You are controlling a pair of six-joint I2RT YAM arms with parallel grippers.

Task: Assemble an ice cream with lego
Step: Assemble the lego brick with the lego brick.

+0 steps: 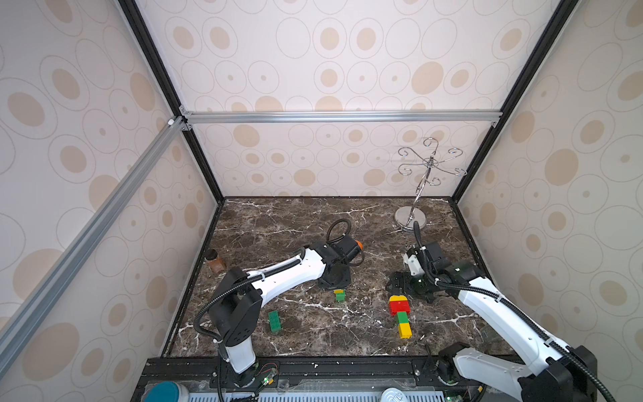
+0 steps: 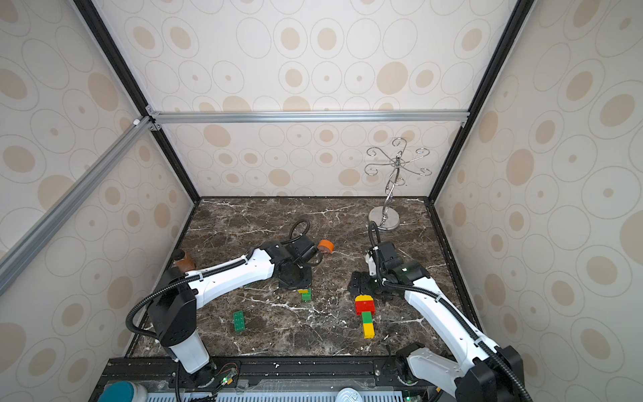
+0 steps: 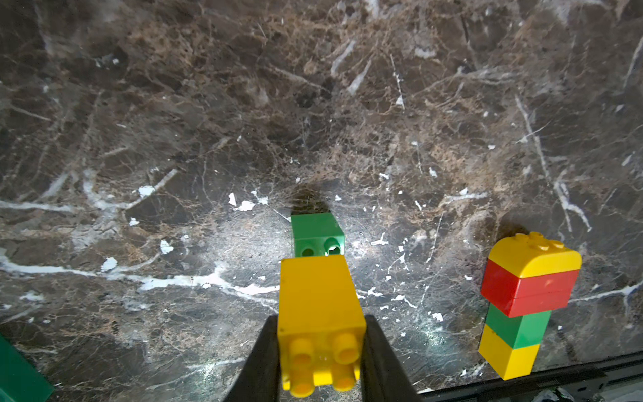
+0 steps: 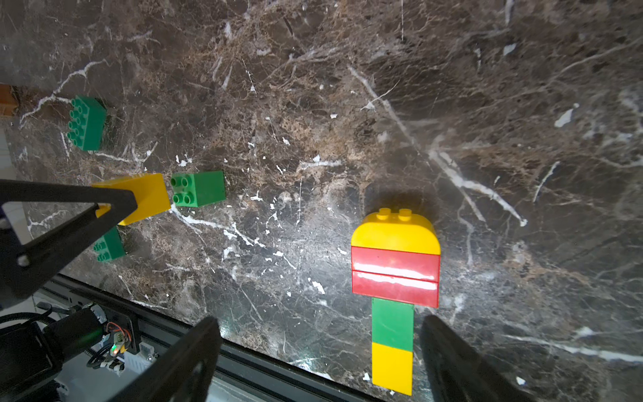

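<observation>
So here's where I'm at. My left gripper (image 3: 322,348) is clamped on a yellow square brick (image 3: 318,306), one finger on each side, with the studs pointing back at my wrist camera. Right below it, a green square brick (image 3: 317,235) stands studs up on the marble table (image 3: 174,121). Its studs face the yellow one's bottom. The two are just about meeting, but I honestly can't tell if they touch. In both top views the pair sits tucked half under my left wrist.

My right gripper (image 4: 320,320) is spread wide and holding nothing. It hangs low over the ice cream build (image 4: 395,275), which lies flat on the table. It has a yellow dome at one end, then two red bricks, then a narrow green and yellow stem. In the right wrist view the stem runs between my fingers, just beside one of them. In both top views the dome end points at the gripper and the stem points toward the front edge.

Other stuff: a green oblong brick (image 1: 275,321) lies studs up, well off to the left near the front. An orange dome piece (image 2: 326,246) peeks out behind my left wrist. A brown jar (image 1: 216,262) stands by the left wall, and a metal hook stand (image 1: 410,217) is in the far right corner.
</observation>
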